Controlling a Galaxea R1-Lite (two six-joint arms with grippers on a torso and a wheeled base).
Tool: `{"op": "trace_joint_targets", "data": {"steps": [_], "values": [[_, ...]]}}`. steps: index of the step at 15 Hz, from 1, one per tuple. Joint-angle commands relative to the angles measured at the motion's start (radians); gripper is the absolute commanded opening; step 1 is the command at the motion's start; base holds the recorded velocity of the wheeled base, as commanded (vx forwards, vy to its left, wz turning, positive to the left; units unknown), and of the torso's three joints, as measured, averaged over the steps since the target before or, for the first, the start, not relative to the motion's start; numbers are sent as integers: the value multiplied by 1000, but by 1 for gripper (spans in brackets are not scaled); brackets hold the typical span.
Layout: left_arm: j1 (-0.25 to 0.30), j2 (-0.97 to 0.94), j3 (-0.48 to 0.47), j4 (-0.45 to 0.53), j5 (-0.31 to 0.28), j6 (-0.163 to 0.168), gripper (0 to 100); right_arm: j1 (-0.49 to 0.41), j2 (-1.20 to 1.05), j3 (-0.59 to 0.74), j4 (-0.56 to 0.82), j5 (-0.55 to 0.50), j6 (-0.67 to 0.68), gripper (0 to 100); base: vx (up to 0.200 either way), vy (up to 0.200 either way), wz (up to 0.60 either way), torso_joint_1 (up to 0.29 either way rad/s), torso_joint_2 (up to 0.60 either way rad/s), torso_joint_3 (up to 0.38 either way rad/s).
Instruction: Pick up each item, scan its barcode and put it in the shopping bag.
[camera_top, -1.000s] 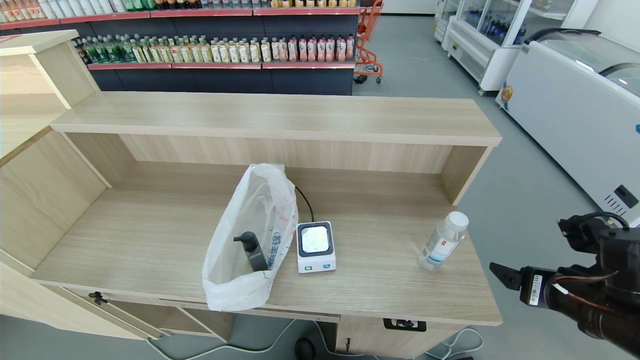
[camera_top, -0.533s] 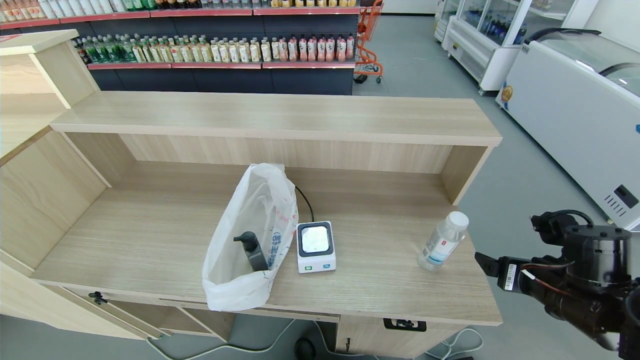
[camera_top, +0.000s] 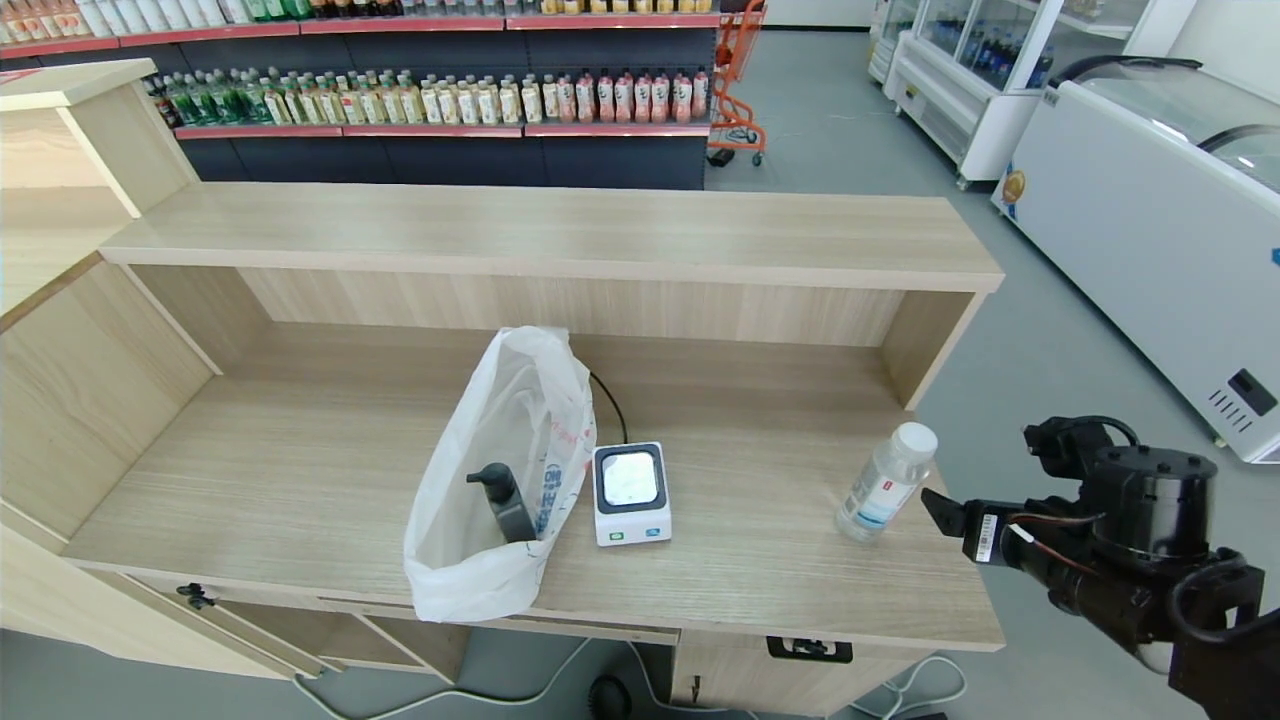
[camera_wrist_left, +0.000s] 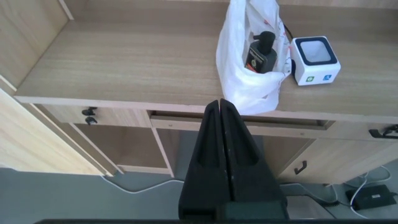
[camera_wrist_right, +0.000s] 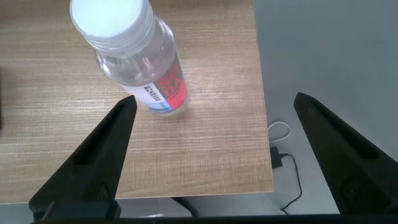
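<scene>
A clear water bottle (camera_top: 886, 483) with a white cap stands upright near the right end of the counter; the right wrist view has the bottle (camera_wrist_right: 137, 59) ahead of the fingers. My right gripper (camera_top: 945, 515) hovers open just right of it, at the counter's edge, with nothing held. A white plastic shopping bag (camera_top: 505, 480) stands open mid-counter with a dark pump bottle (camera_top: 503, 502) inside. The white barcode scanner (camera_top: 630, 493) sits right of the bag. My left gripper (camera_wrist_left: 222, 134) is shut and empty, above the counter's front edge, facing the bag (camera_wrist_left: 252, 59).
A raised wooden shelf (camera_top: 560, 235) runs along the counter's back, with side walls at both ends. The scanner's black cable (camera_top: 610, 405) trails behind the bag. Drawer fronts (camera_wrist_left: 236, 124) line the counter's front. Freezers (camera_top: 1150, 200) stand to the right.
My right gripper has moved left and slightly down toward the water bottle, from beyond the counter's right end to its edge. The rest has stayed put.
</scene>
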Motion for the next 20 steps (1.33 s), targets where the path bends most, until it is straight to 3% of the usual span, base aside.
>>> {"op": "trace_joint_targets", "data": {"steps": [1, 12, 20], "values": [[0, 1, 0, -1, 0, 0, 0, -1, 49, -7, -28, 5, -16, 100, 0, 0, 0, 0, 0, 0], [0, 1, 0, 1, 0, 0, 0, 1, 214, -30, -228, 76, -100, 100, 0, 0, 0, 0, 0, 0], [0, 1, 0, -1, 0, 0, 0, 2, 273, -62, -269, 99, -100, 100, 0, 0, 0, 0, 0, 0]]}}
